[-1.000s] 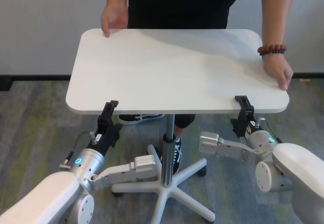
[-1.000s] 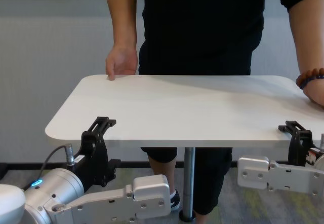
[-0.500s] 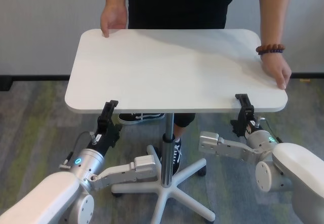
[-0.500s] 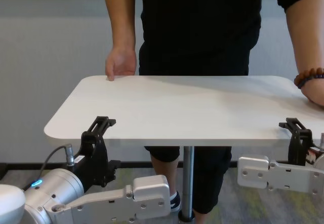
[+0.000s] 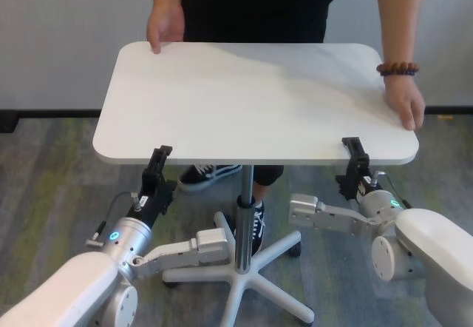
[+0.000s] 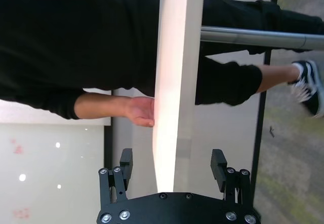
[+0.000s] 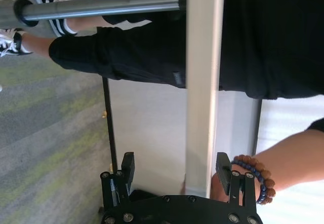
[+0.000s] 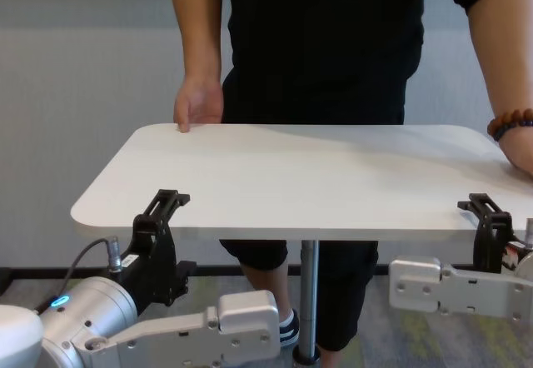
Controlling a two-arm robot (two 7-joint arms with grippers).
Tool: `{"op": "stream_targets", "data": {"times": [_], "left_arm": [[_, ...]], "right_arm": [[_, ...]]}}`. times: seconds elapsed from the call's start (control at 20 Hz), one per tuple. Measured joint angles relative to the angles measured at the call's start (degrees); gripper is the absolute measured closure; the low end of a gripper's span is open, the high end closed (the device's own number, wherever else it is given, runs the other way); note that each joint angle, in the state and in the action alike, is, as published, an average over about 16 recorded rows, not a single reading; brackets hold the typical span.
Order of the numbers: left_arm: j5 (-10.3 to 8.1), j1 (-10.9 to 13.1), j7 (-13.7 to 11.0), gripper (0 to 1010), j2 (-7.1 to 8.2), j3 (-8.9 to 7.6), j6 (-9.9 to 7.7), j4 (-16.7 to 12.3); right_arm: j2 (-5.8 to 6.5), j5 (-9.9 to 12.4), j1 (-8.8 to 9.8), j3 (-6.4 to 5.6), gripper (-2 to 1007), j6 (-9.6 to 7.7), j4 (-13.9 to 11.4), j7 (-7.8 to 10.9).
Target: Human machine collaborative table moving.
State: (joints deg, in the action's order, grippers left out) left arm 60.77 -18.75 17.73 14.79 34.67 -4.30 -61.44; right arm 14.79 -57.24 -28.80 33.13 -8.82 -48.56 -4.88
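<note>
The table [image 5: 251, 98] is a white rounded tabletop on a silver pole [image 5: 244, 205]. The human [image 5: 259, 1], in black, stands at its far side with one hand [image 5: 164, 27] on the far left corner and the braceleted hand [image 5: 406, 105] on the right edge. The machine's left gripper [image 5: 157, 166] straddles the near edge on the left, open; in the left wrist view the tabletop edge [image 6: 169, 107] runs between its fingers [image 6: 125, 159] with gaps on both sides. The right gripper [image 5: 353, 160] straddles the near edge on the right, also open around the edge [image 7: 202, 82].
A white five-legged wheeled base [image 5: 251, 271] stands on grey-green carpet under the table. The human's dark sneakers [image 5: 211, 172] are beside the pole. A pale wall with a black skirting strip [image 5: 44, 112] runs behind. Both silver forearms [image 8: 250, 326] lie below the tabletop.
The tabletop has drifted slightly to the left in view, the human's hands going with it and one foot stepping. Both grippers stay at the near edge.
</note>
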Motion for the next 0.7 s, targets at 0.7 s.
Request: {"op": "stream_targets", "data": {"times": [0.7], "left_arm": [[1.71,1.38,-0.28,10,1.28,0.22,-1.59,-2.35]], "right_arm": [[1.3,-1.43,0.32,2.16,0,0.05,-2.02,2.42]]}}
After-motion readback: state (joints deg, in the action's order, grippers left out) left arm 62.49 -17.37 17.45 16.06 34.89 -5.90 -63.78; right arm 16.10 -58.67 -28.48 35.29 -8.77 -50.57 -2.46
